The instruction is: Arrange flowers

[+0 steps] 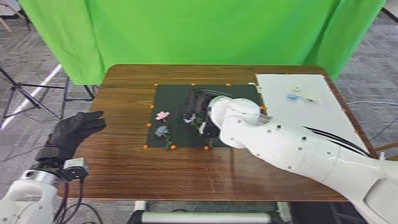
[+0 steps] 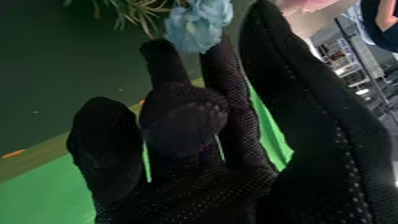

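Right hand: held low over the dark mat; one finger bent inward, the others fairly straight and spread, so the hand is judged partly open. No stem is seen gripped.
Light-blue bloom: located at the fingertips; whether it is touched cannot be told.
Green foliage: seen just beyond the fingertips, near the light-blue bloom.
Pale pink petals: partly seen beyond the tip of the broad outer digit.
Pink flower and blue-grey flower: laid on the mat, to the left of the right hand's fingers, one beyond the other.
Small blue and yellow pieces: placed on the white board, well to the right of the fingers.
Left hand: set apart at the table's left side, fingers relaxed, nothing held.
Step in hand: judged to be the placing or adjusting of a flower on the mat.
Next move: a stem should be pinched lightly if a shift is needed; otherwise the fingers should be lifted clear without petals being dragged.
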{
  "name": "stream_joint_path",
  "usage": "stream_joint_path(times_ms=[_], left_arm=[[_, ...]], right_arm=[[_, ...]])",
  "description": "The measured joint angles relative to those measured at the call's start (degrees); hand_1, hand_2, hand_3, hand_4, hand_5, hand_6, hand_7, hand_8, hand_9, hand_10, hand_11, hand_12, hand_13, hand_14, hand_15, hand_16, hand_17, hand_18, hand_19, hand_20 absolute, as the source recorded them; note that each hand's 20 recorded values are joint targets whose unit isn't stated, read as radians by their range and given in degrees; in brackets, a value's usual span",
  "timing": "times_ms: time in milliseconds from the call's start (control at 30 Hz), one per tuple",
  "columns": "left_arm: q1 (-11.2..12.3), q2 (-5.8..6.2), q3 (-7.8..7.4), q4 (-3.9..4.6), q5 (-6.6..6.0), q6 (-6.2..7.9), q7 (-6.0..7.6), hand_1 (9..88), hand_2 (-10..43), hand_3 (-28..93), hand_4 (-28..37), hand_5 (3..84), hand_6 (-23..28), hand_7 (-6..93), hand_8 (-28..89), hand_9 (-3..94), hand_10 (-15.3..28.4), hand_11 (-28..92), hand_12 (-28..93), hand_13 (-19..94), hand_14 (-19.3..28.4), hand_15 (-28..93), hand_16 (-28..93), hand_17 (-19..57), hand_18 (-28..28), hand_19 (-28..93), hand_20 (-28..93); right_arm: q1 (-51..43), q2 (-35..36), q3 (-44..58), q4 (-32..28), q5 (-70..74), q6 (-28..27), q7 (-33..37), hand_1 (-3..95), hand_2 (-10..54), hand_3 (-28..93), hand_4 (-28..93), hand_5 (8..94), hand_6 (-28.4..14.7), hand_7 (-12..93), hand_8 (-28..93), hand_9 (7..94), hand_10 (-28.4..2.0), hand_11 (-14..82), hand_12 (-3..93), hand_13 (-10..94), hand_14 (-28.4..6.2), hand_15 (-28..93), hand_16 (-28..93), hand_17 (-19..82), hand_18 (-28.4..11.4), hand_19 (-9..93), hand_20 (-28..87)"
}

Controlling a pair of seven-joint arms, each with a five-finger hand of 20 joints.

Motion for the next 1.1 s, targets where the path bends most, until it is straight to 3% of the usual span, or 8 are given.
stream_joint_path(times_ms=[267, 433, 700, 900, 1100], left_arm=[[0.0, 0.0, 0.0, 0.0, 0.02, -0.17, 0.0, 25.8, 10.8, 61, -27.4, 46.6, 4.1, 17.6, -7, 47.2, 16.2, 21, 10, 38, 20.1, 20, -4, 6.8, 12.1, 10, 12], [0.0, 0.0, -0.04, -0.04, 0.02, -0.23, -0.03, 25.8, 10.6, 61, -27.3, 46.6, 4.0, 17.6, -7, 47.1, 16.2, 21, 10, 38, 20.0, 20, -5, 6.8, 12.1, 10, 12], [0.3, 0.0, -0.68, -0.25, 0.08, -0.43, -0.16, 25.8, 10.0, 61, -27.1, 46.6, 4.1, 17.4, -7, 47.3, 16.3, 21, 10, 38, 20.0, 20, -5, 6.8, 12.2, 10, 12], [1.4, -0.15, -1.55, -0.61, 0.08, -0.43, -0.16, 25.9, 9.5, 61, -26.8, 46.6, 4.0, 17.5, -7, 47.2, 16.3, 21, 10, 38, 20.1, 20, -5, 6.8, 12.2, 10, 12], [1.6, -0.19, -1.58, -0.63, 0.15, -0.44, -0.13, 26.0, 9.2, 61, -26.8, 46.6, 4.0, 17.6, -7, 47.2, 16.3, 21, 10, 38, 20.1, 20, -4, 6.8, 12.2, 10, 12]], right_arm=[[0.0, 0.6, 1.1, -0.9, 0.1, -0.9, -0.3, 43.2, -9.5, 63, -13, 52.9, 1.4, 10, -7, 54.2, -18.5, 6.9, 15.6, 84, -3.3, 64, 30, 57, -15.8, 93, 54], [-0.3, 3.2, 3.9, -5.0, -0.6, -0.5, -1.6, 36.8, -9.5, 63, -13, 42.3, -2.7, 5, -5, 46.8, -18.4, 5.9, 17.0, 79, -5.8, 60, 30, 51, -17.8, 90, 49], [-5.8, 12.7, 15.6, -14.1, -4.1, 6.6, -3.5, 29.5, -9.5, 58, -15, 39.6, -4.5, 3, -4, 43.1, -19.4, 5.2, 17.3, 78, -6.8, 60, 30, 50, -18.9, 90, 49], [-11.3, 20.6, 23.1, -12.2, -5.8, 8.5, -0.6, 27.1, -9.5, 58, -16, 38.8, -5.0, 2, -3, 41.2, -20.0, 4.7, 17.5, 77, -7.4, 60, 29, 49, -19.4, 89, 49], [-15.5, 25.4, 25.6, -4.9, -7.7, 8.5, 2.7, 27.4, -9.5, 58, -17, 39.2, -4.7, 3, -3, 41.4, -19.7, 4.8, 17.7, 77, -7.5, 60, 29, 49, -19.5, 89, 49]])
